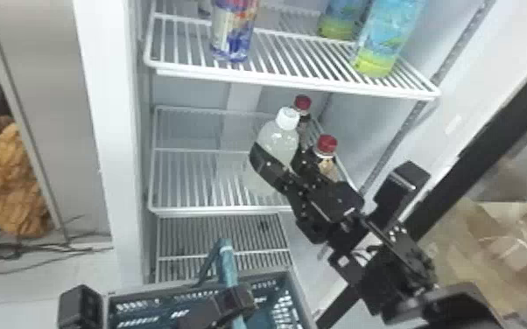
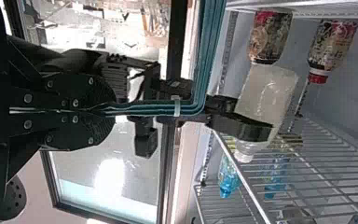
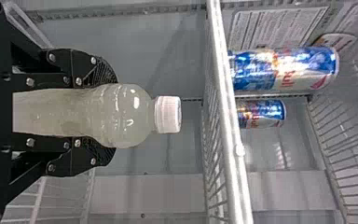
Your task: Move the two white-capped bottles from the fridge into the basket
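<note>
1. Head view: An open fridge stood behind the work, its wire shelves stacked inside. Brown paper lay beyond the door side. On the upper shelf stood a can and, farther right, two blue-green bottles.
2. At the middle shelf, the right gripper had its fingers closed around a white-capped bottle. Two red-capped bottles were near it, on its right side and behind. I could not tell whether the held bottle's base touched the shelf.
3. The basket, dark and slotted, was low in front of the fridge, below the held bottle. Its teal handle rose from it, and the left gripper was at that handle.
4. Left wrist view: Past the fridge's inner wall and its shelves, a bright floor showed through the door. The left gripper had its fingers closed on the handle. Farther off, the white-capped bottle was between the right gripper's fingers, near the red-capped bottles.
5. Right wrist view: Against the pale fridge interior, the fingers gripped the white-capped bottle from both sides, its cap beyond the fingertips. The can and a second can stood on the shelf above.
</note>
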### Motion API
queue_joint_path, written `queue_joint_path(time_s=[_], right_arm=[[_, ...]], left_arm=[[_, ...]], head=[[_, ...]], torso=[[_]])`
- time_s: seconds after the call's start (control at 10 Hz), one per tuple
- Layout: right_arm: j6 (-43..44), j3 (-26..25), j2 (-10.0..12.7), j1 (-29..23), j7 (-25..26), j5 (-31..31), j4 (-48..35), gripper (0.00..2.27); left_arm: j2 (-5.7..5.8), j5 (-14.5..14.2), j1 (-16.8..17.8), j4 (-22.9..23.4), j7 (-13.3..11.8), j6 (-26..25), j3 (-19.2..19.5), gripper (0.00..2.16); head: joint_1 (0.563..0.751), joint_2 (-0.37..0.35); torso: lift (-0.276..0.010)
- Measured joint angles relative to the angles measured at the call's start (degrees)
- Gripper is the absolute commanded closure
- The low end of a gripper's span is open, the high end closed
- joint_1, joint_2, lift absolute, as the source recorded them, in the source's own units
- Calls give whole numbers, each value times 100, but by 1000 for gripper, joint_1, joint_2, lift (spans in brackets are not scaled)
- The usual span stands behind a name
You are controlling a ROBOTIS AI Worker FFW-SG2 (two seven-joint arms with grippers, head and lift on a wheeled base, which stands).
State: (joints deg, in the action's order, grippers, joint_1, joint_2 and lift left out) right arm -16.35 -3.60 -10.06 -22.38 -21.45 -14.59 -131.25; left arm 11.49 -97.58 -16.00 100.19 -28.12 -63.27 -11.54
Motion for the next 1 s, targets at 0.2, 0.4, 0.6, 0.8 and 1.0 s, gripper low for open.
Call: queue_joint_path(time_s=[0.2, 0.4, 0.6, 0.8, 1.0], right_arm=[[-108, -99, 10, -496, 1, -73, -528, 868], [-402, -242, 20, -1018, -11, -127, -1094, 868], [-772, -366, 53, -1540, -18, -181, -1643, 868], [-1104, -496, 96, -1880, -18, -213, -2003, 868], [-1549, -745, 186, -2113, -45, -256, -2311, 868]], left_arm=[[11, 0, -6, 0, 0, 0, 6, 1118], [20, 0, -25, 0, 0, 0, 22, 1118], [20, 0, -34, 0, 0, 0, 33, 1118], [20, 6, -35, 0, 0, 0, 34, 1118], [20, 8, -41, 0, 0, 0, 34, 1118]], head=[[695, -333], [695, -345], [695, -350], [695, -350], [695, -350]], torso=[[-260], [-260], [-260], [-260], [-260]])
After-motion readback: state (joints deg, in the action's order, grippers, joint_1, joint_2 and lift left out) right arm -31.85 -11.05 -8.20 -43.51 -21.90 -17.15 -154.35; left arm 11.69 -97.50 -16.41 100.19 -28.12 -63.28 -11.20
